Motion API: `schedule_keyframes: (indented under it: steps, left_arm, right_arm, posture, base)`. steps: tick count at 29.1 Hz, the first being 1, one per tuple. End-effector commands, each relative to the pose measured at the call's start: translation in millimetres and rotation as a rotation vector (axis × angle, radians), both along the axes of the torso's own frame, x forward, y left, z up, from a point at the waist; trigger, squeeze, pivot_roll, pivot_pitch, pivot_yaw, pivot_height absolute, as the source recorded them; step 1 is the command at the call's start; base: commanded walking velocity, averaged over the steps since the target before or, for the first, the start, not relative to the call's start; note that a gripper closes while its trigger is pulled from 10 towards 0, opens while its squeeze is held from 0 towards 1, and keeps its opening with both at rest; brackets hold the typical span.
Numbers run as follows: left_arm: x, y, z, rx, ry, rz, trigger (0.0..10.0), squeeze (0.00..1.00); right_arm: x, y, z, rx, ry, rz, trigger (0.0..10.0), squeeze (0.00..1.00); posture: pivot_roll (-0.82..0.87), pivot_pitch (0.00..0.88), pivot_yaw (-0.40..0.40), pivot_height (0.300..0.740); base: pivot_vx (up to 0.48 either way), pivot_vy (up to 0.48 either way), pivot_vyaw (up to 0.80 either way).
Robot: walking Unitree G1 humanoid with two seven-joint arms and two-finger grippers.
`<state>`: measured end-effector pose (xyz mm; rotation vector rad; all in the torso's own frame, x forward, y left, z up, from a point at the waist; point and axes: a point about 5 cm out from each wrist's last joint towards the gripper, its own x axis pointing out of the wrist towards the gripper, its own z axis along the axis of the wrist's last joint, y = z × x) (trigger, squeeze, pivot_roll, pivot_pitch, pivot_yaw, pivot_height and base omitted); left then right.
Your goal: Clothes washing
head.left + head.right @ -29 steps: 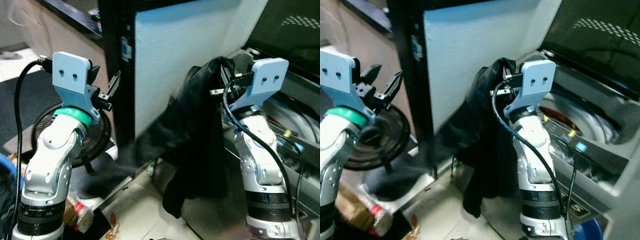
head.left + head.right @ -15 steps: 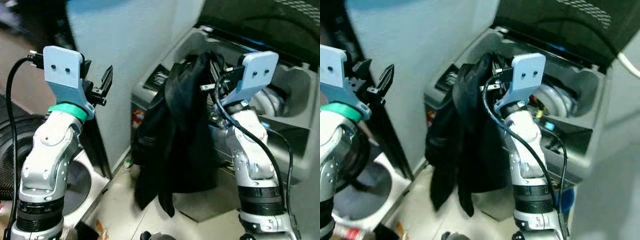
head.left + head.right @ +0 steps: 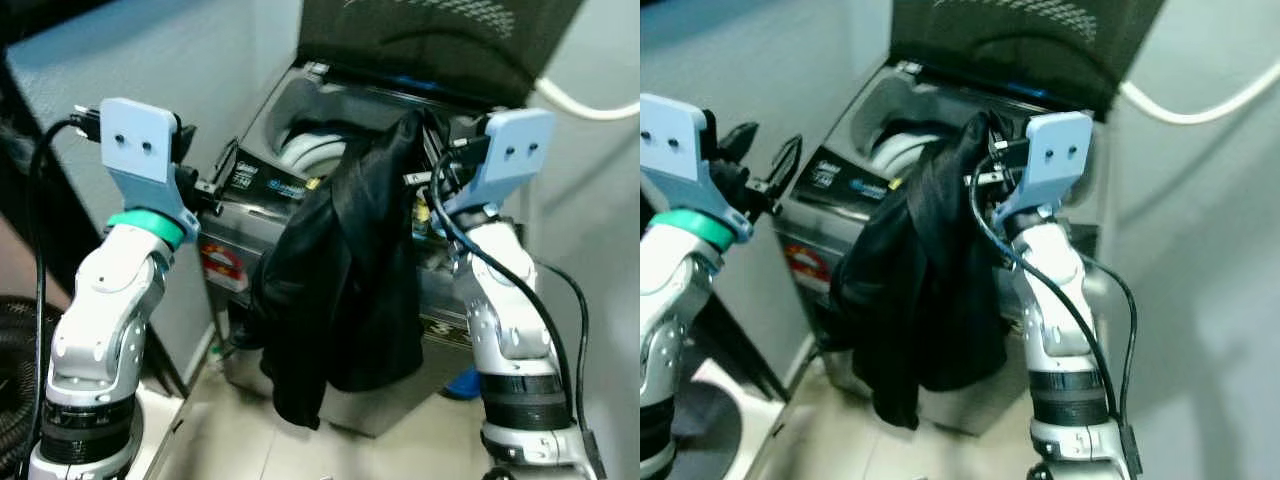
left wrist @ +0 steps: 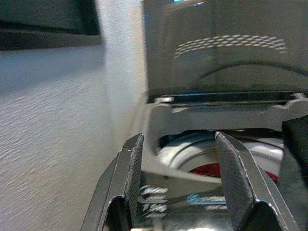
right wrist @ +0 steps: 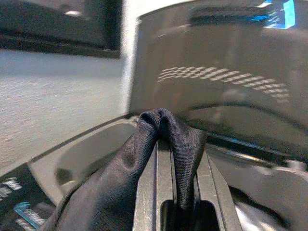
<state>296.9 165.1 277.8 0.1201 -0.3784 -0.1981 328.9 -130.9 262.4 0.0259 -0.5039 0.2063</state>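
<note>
A black garment point(image 3: 340, 280) hangs from my right gripper point(image 3: 425, 150), which is shut on its top fold point(image 5: 166, 130). The cloth drapes down in front of a grey top-loading washing machine point(image 3: 262, 190) whose dark lid point(image 3: 430, 40) stands raised. The drum opening point(image 3: 305, 150) shows white and pale inside, with something red point(image 4: 207, 169) in it. My left gripper point(image 3: 222, 170) is held up at the washer's left front corner, open and empty, its two black fingers point(image 4: 131, 183) pointing at the tub.
A grey textured wall point(image 3: 150, 70) runs along the left, with a dark frame point(image 3: 20, 150) beside it. A white hose point(image 3: 590, 105) curves over the wall at the right. Pale tiled floor point(image 3: 250, 450) lies before the washer.
The camera has swung to the right and the whole scene shifted; the washer now sits in the middle, lid and drum partly in sight. Both arms keep their poses, the garment still held.
</note>
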Motion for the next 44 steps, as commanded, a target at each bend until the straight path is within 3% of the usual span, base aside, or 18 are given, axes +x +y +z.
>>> schedule_keyframes:
  steps: [1, 10, 13, 18, 32, 44]
  left_arm:
    - [0.6, 0.4, -3.3, 0.007, 0.013, 0.005, 10.0, 0.0]
    - [0.7, 1.0, -2.7, 0.008, 0.009, 0.008, 10.0, 0.0]
    - [0.9, 4.0, 0.4, 0.006, -0.018, 0.046, 10.0, 0.0]
    - [1.1, 6.0, 3.5, 0.0, -0.051, 0.077, 10.0, 0.0]
    - [1.2, 6.6, 3.5, -0.002, -0.045, 0.088, 10.0, 0.0]
    - [1.1, 1.0, 3.3, 0.007, -0.045, 0.049, 10.0, 0.0]
  right_arm:
    - [-2.1, -4.8, 8.1, 0.027, -0.044, -0.017, 9.9, 0.0]
    - [-2.4, -1.9, 8.8, 0.03, -0.05, -0.002, 9.9, 0.0]
    - [-7.2, 12.2, 12.8, 0.017, -0.08, 0.127, 10.0, 0.0]
    - [-11.9, 27.1, 14.1, -0.023, -0.094, 0.232, 10.0, 0.0]
    - [-8.8, 27.8, 14.5, -0.02, -0.089, 0.211, 10.0, 0.0]
    - [-7.0, 23.8, 14.3, -0.015, -0.087, 0.193, 10.0, 0.0]
  posture:
    - [0.06, 0.0, -0.03, 0.74]
    - [0.06, 0.0, -0.03, 0.74]
    - [0.06, 0.0, -0.029, 0.74]
    - [0.07, 0.0, -0.031, 0.74]
    - [0.07, 0.0, -0.034, 0.74]
    - [0.07, 0.0, -0.033, 0.74]
  base:
    - [0.0, 0.0, -0.8]
    - [0.0, 0.0, -0.8]
    - [0.0, 0.0, -0.53]
    - [0.298, 0.0, 0.0]
    - [0.412, 0.0, 0.0]
    - [0.0, 0.0, 0.0]
